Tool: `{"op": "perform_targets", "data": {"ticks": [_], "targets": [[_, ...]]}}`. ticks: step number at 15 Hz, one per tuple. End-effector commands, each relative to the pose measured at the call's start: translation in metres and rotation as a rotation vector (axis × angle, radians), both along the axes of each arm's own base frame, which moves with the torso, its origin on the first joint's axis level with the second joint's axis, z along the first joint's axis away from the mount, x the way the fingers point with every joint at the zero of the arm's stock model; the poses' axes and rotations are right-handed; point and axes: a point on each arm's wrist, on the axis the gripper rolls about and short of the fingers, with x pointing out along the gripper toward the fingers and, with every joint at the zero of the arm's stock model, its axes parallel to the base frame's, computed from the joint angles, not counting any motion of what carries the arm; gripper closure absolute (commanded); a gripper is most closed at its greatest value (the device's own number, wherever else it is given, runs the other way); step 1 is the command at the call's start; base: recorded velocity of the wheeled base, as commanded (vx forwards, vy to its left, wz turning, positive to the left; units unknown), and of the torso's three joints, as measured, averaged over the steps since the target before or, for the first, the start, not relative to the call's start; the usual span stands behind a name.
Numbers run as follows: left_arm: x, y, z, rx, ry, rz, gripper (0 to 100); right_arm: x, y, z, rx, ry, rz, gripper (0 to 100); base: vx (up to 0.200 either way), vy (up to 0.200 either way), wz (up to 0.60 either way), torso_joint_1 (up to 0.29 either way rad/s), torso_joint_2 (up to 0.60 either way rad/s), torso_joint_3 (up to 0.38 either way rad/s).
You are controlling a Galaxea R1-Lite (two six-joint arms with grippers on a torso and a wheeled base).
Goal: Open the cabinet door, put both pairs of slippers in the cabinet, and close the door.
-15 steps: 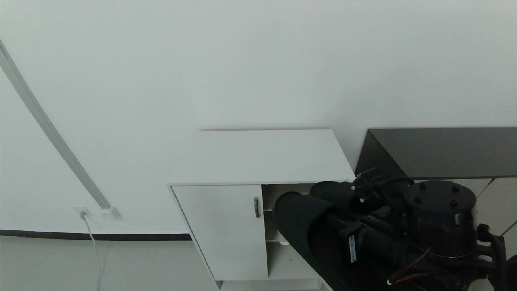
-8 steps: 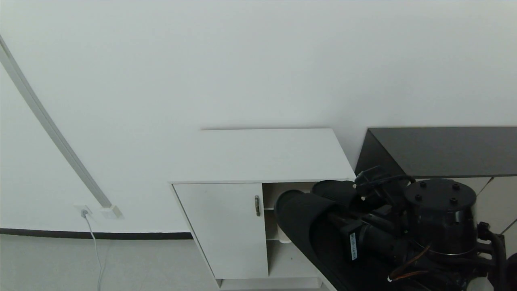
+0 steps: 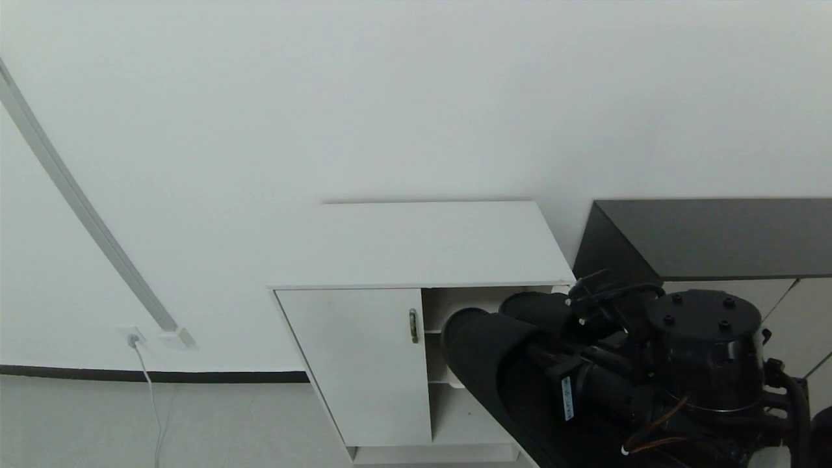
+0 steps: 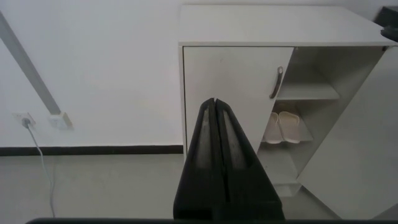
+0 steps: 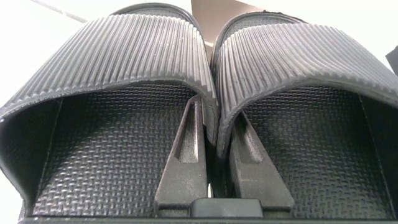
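Note:
The white cabinet [image 3: 422, 247] stands against the wall, its left door [image 3: 357, 364] closed and its right half open to the shelves. A pair of white slippers [image 4: 283, 126] lies on the middle shelf. My right gripper [image 5: 216, 112] is shut on the pair of black ribbed slippers [image 5: 124, 62], its fingers inside the straps and pinching the two inner walls together. In the head view the black slippers [image 3: 481, 351] hang in front of the open right compartment. My left gripper [image 4: 214, 102] is shut with nothing in it, held back from the cabinet and pointing at the closed door [image 4: 236, 93].
A dark-topped cabinet [image 3: 715, 237] stands right of the white cabinet. On the wall to the left are a slanted cable duct [image 3: 84, 214] and a socket [image 3: 133, 339] with a cord running down to the floor. Bare floor lies left of the cabinet.
The whole head picture has shifted slightly, so the camera moved. The right arm with the black slippers stays at about the same place before the open compartment.

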Motion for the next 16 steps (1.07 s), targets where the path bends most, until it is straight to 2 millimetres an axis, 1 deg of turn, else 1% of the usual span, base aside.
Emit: {"op": "perform_targets", "data": {"ticks": [1, 11, 16], "targets": [[0.0001, 0.0000, 0.0001, -0.001, 0.000, 0.001, 100, 0.0003, 0.0005, -0.0023, -0.006, 0.006, 0.001, 100, 0.000, 0.000, 0.00, -0.159, 0.34, 0.173], [0.0001, 0.0000, 0.0001, -0.001, 0.000, 0.001, 100, -0.0005, 0.0002, -0.0040, -0.006, 0.006, 0.003, 100, 0.000, 0.000, 0.00, -0.161, 0.37, 0.205], [0.0001, 0.0000, 0.0001, -0.001, 0.000, 0.001, 100, -0.0007, 0.0000, -0.0044, -0.010, 0.005, 0.004, 100, 0.000, 0.000, 0.00, -0.220, 0.52, 0.305]]}}
